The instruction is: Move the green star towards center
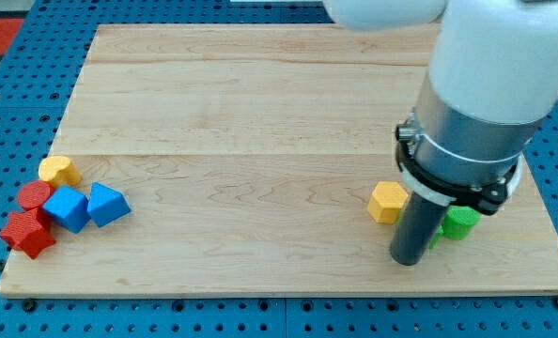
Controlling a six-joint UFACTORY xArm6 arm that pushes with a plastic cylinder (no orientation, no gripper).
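Observation:
The green star (436, 237) is mostly hidden behind my rod at the view's lower right; only a sliver shows. A green block (462, 222), cylinder-like, sits just right of the rod. A yellow hexagonal block (388, 202) lies just left of it. My tip (408, 260) rests on the wooden board (260, 113), touching or nearly touching the green star's front side, below and right of the yellow block.
At the view's lower left is a cluster: a yellow block (58, 171), a red cylinder (34, 195), two blue blocks (69, 207) (106, 204), and a red block (27, 233) at the board's edge. The arm's large body covers the upper right.

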